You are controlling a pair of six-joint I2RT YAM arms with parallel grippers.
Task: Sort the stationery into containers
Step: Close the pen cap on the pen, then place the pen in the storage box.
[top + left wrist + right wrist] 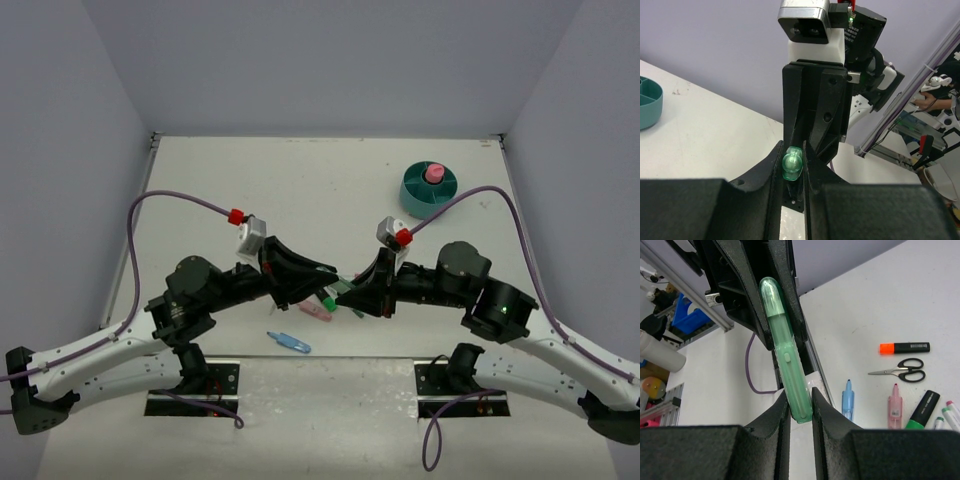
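1. Your right end effector (pixel 799 407): black fingers clamped on one end of a long translucent green plastic pen (pixel 782 350).
2. Your left end effector (pixel 792 162): closed on the same pen's opposite, rounded end. You have the two end effectors facing tip to tip over the near middle of the white bench (pixel 300 180).
3. Green pen, position: bridged between both pairs of fingers and touching nothing else that shows.
4. Translucent blue pen (pixel 848 402) and translucent pink pen (pixel 895 410): lying side by side but apart on the bench below your end effectors.
5. Black-bodied green highlighter (pixel 922 410): lying just beside the pink pen.
6. Black-handled scissors (pixel 900 371) and orange highlighter (pixel 904 347): lying near each other, not touching.
7. Thin white pens (pixel 950 415): cut off at the frame edge, next to the green highlighter.
8. Round teal plastic organizer (pixel 428 190): far right of the bench, well apart from both end effectors.
9. Pink-capped glue stick (pixel 434 173): upright in the organizer's central cup.
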